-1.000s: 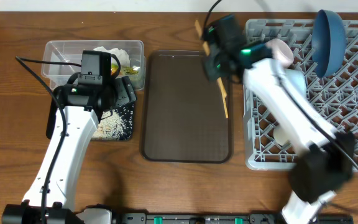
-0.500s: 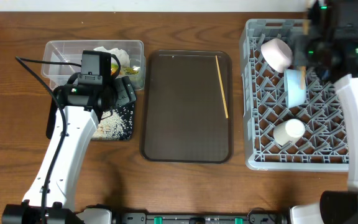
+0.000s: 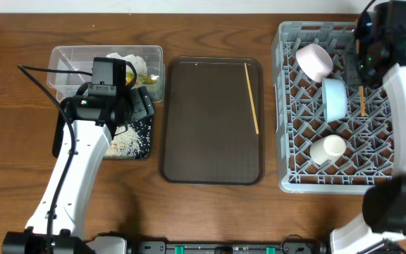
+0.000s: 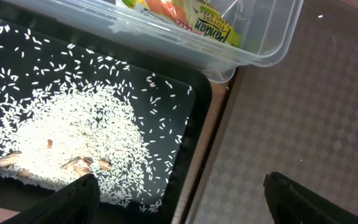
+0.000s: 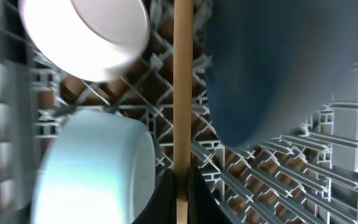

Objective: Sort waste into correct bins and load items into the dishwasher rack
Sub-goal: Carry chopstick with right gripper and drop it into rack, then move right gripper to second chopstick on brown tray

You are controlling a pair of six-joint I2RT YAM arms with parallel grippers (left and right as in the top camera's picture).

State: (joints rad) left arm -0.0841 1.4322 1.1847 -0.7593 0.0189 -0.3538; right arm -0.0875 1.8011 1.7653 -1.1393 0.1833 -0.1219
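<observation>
My right gripper (image 3: 363, 70) is shut on a wooden chopstick (image 5: 183, 81) and holds it over the grey dishwasher rack (image 3: 294, 180), its lower end (image 3: 361, 100) among the pegs. In the rack are the white-beige bowl (image 3: 314, 61), the light-blue bowl (image 3: 335, 99) and the white cup (image 3: 328, 148). The dark-blue plate (image 5: 272, 68) shows only in the right wrist view. The second chopstick (image 3: 251, 99) lies on the brown tray (image 3: 210, 141). My left gripper (image 4: 185, 205) is open and empty above the black tray (image 4: 185, 155) of rice (image 4: 73, 130).
The clear tub (image 3: 69, 63) at the back left holds white tissue (image 3: 122, 58) and the snack wrapper (image 4: 191, 15). It stands right behind the black tray (image 3: 145, 130). The brown tray (image 4: 303, 124) lies right beside both.
My right arm has swung from the brown tray to the rack carrying one chopstick and now holds it between the bowls and the plate. The left arm has not moved.
</observation>
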